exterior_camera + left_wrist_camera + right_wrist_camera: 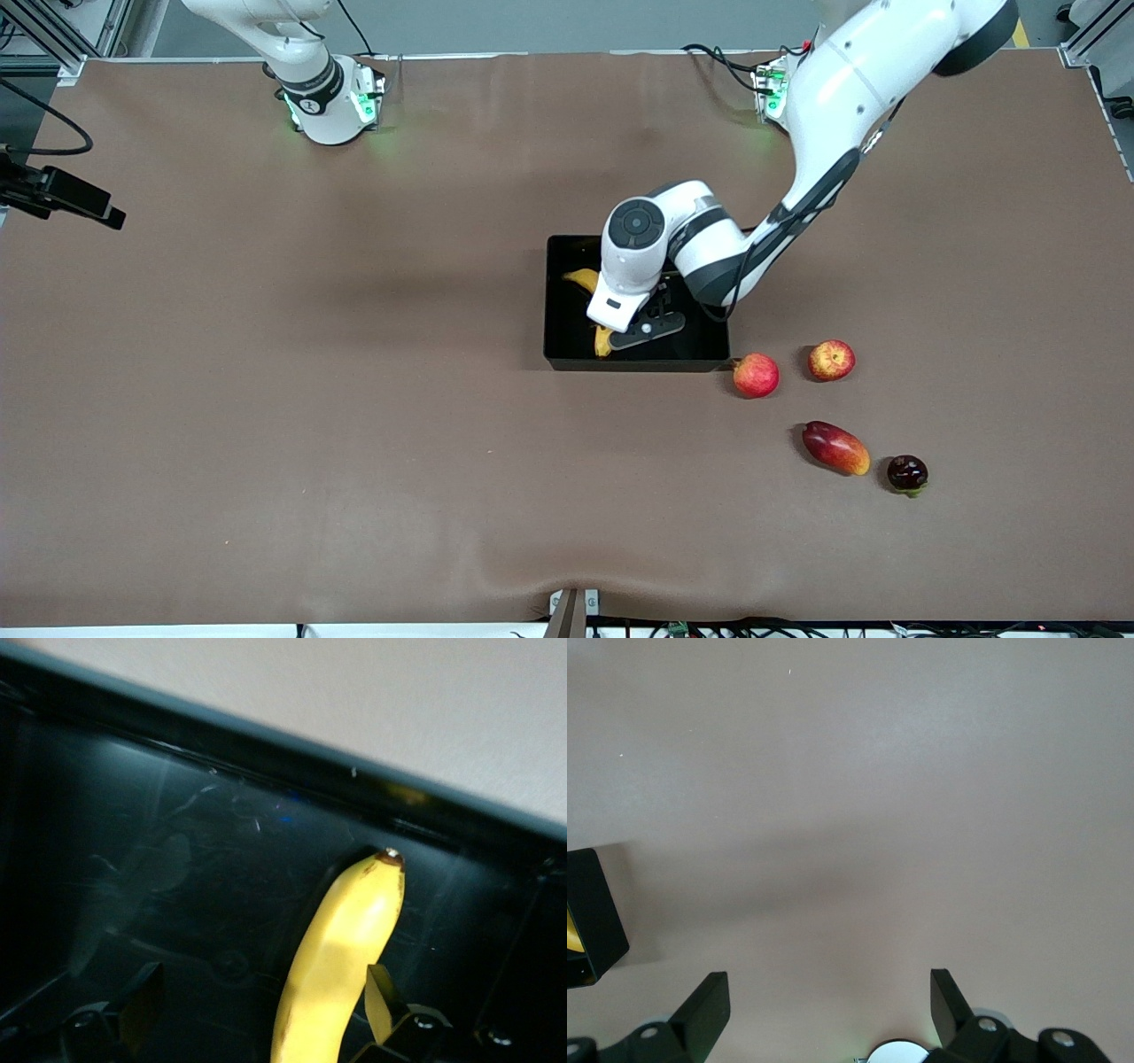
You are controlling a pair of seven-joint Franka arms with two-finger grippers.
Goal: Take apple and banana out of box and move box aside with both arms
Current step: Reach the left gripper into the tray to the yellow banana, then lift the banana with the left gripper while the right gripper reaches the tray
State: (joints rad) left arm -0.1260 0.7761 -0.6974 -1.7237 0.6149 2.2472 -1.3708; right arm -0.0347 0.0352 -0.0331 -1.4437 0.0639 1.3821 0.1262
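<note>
The black box (556,301) lies mid-table with the yellow banana (602,341) inside it. My left gripper (620,330) is down in the box. In the left wrist view it (260,997) is open, its fingers (379,997) standing either side of the banana (341,966), which rests on the box floor (177,859). The red apple with yellow blotches (831,360) sits on the table beside the box, toward the left arm's end. My right gripper (828,992) hangs open over bare table, with a corner of the box (594,912) at the edge of its view.
A second round red fruit (756,375) lies by the box's corner. Nearer the front camera are a red-orange mango-like fruit (835,447) and a small dark purple fruit (907,472). A black device (62,197) juts in at the right arm's end.
</note>
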